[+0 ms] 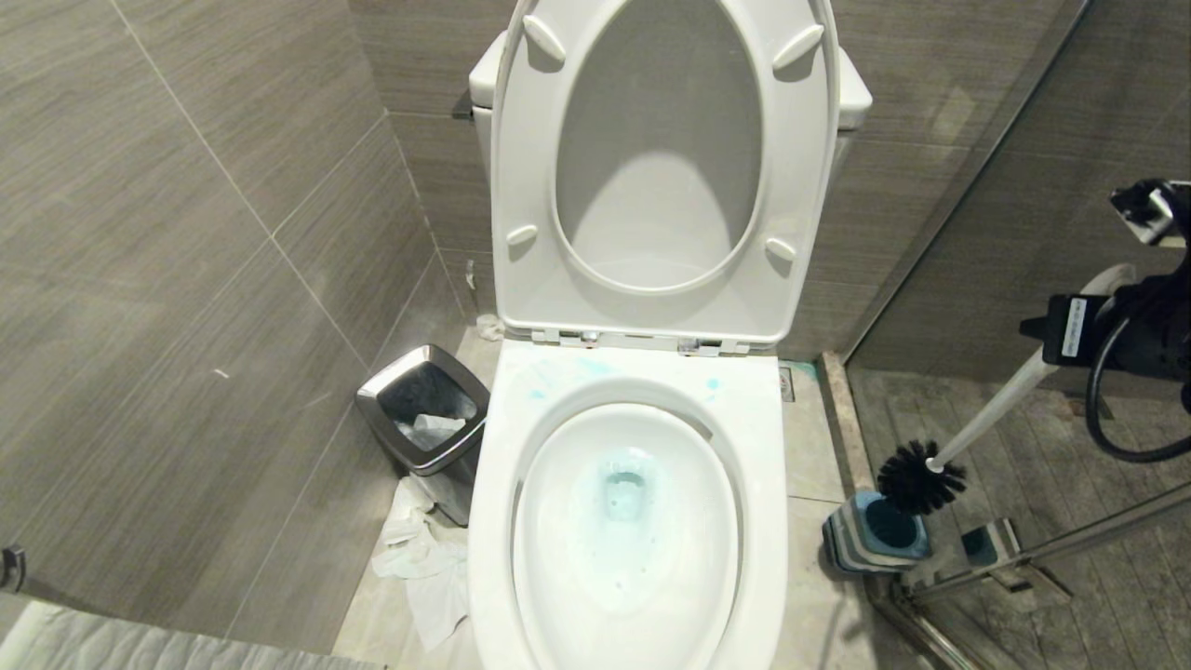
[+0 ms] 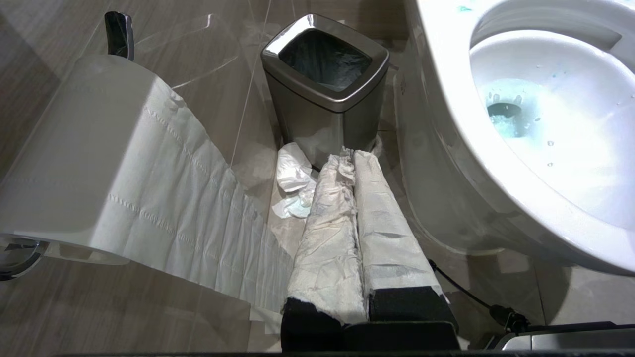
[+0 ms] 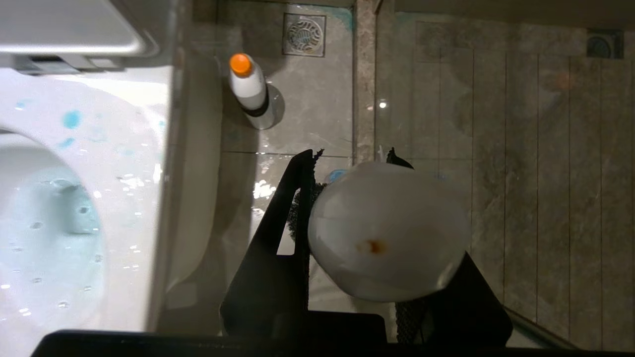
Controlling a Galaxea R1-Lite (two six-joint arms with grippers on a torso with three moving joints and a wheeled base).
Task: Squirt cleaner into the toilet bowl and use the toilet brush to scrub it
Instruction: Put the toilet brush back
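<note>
My right gripper (image 3: 347, 238) is off to the right of the toilet bowl (image 1: 633, 391), black fingers (image 3: 278, 238) clamped on the slim white plastic handle of the toilet brush (image 1: 986, 409). In the right wrist view the handle's rounded, flattened end fills the gap between the fingers, smooth and glossy with a small orange-brown spot. The handle slants down to the left, and the round black bristle head sits just above the square blue-and-grey holder (image 1: 875, 530) on the floor, beside the bowl's right flank. Can't tell if the bristles touch the holder's rim.

Bowl: glossy white ceramic, oval basin, squarish rim, seat and lid both tipped up against the cistern. The cleaner (image 1: 623, 489) shows as pale turquoise-tinted water in the sump, with thin blue smears and droplets on the back of the rim.

A white bottle (image 3: 250, 91) with an orange cap and dark band stands upright on the wet grey floor tile next to the bowl, near a square metal drain grate (image 3: 304, 33).

My left gripper (image 2: 354, 198) is low on the bowl's left side, fingers pressed together and wrapped in crumpled white tissue, holding nothing. Ahead of it: a brushed-metal bin (image 2: 325, 94) with black liner, loose tissue (image 2: 292, 173) on the floor, and a perforated toilet paper roll (image 2: 89, 158) hanging from its holder.
</note>
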